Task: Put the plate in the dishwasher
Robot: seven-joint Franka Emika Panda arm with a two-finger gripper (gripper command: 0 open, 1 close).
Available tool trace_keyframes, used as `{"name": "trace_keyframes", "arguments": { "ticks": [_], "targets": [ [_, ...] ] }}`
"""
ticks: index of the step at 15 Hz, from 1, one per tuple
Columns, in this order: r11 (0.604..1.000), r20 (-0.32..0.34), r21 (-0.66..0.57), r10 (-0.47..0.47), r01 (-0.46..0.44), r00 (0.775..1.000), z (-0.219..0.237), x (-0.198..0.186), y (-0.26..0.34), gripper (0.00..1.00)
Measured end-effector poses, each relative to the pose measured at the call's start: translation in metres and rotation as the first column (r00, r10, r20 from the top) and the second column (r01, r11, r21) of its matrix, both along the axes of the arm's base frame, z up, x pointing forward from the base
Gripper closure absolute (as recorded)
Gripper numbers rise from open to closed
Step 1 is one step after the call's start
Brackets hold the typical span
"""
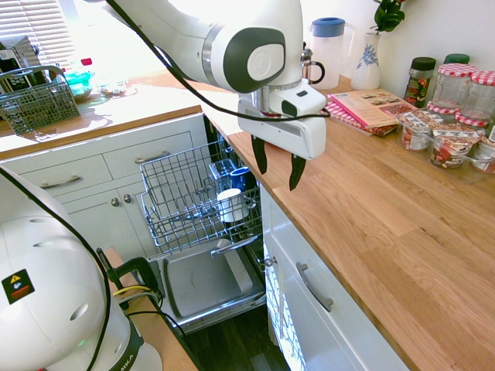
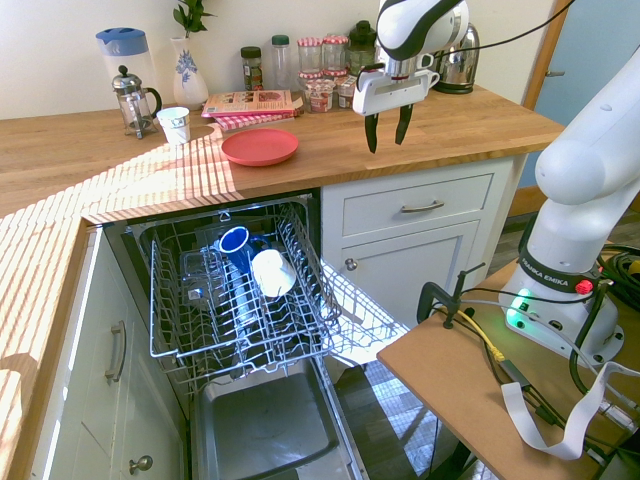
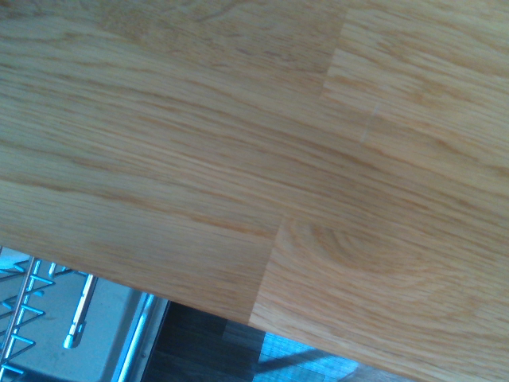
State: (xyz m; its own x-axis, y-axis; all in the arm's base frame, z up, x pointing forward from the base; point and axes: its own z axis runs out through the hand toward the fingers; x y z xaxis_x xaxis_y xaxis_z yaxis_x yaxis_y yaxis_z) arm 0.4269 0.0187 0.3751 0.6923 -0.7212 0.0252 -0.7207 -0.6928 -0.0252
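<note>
While the plate waits untouched, the scene reads so:
Jaws: the gripper (image 2: 387,131) hangs over bare bench (image 2: 440,125) at upper right of the second exterior view, jaws spread wide, holding nothing.
Plate: the coral-red plate (image 2: 260,146) lies flat on the bench left of the gripper, well apart from it, near a paper cup (image 2: 174,125).
Handling: likely light, stiff plastic, smooth enough to slip; the raised rim looks the only place to pinch.
Dishwasher: the dishwasher (image 2: 262,425) stands open at lower centre, wire rack (image 2: 165,330) pulled out.
Rack contents: a blue mug (image 2: 235,244) and a white mug (image 2: 272,272); free slots remain.
</note>
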Motion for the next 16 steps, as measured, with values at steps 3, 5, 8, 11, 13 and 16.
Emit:
{"name": "trace_keyframes", "arguments": {
  "ticks": [3,5,8,11,13,16],
  "targets": [
    [1.0,0.029,0.022,-0.019,0.018,0.999,0.003,0.004,0.0,0.0],
    [0.998,0.114,0.054,-0.029,0.023,0.993,0.024,0.028,0.0,0.0],
    [0.993,0.207,0.118,0.001,-0.026,0.978,0.057,0.091,0.004,0.0],
    [0.974,0.195,0.194,0.078,-0.116,0.978,0.039,0.154,0.034,0.0],
    [0.955,0.151,0.243,0.134,-0.168,0.979,0.011,0.188,0.065,0.0],
    [0.94,0.097,0.28,0.177,-0.197,0.979,-0.003,0.23,0.085,0.0]
  ]
}}
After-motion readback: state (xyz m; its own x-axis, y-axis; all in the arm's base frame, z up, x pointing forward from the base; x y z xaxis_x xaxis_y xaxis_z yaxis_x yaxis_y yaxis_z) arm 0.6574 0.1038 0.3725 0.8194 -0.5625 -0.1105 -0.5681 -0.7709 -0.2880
